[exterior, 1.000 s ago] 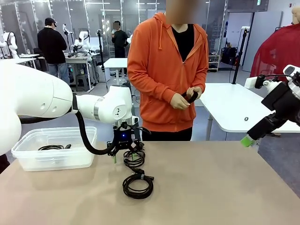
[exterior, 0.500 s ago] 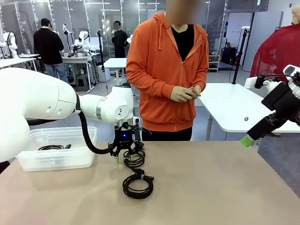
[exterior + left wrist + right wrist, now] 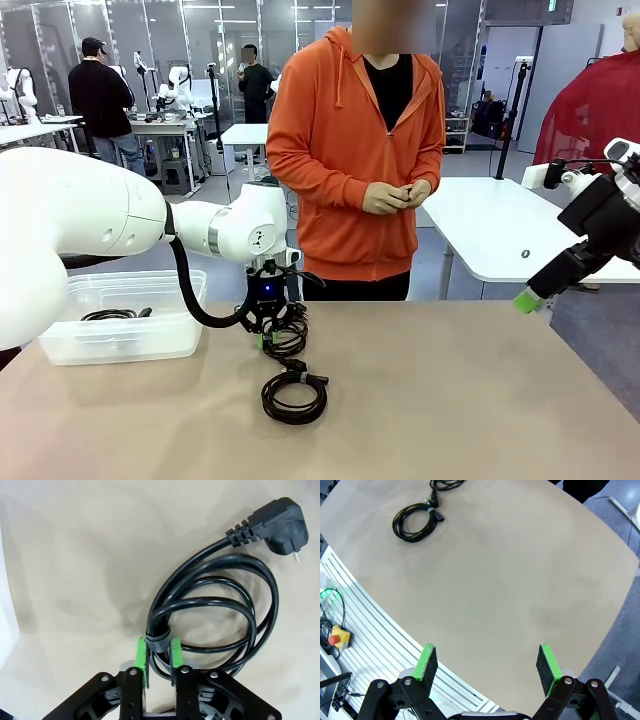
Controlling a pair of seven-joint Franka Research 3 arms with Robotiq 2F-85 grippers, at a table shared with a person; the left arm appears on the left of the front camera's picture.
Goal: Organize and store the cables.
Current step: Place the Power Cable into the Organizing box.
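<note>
Green pads of the left gripper pinch the banded power cable on the beige table, with the arm pointing straight down. The right gripper hangs wide open and holds nothing, raised above the table's right side. Another coiled cable lies nearer. A third cable sits in the clear bin.

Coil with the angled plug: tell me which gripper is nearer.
Left. The left gripper pinches the coil at its band; the right gripper hangs open near the table's right edge, well away.
</note>
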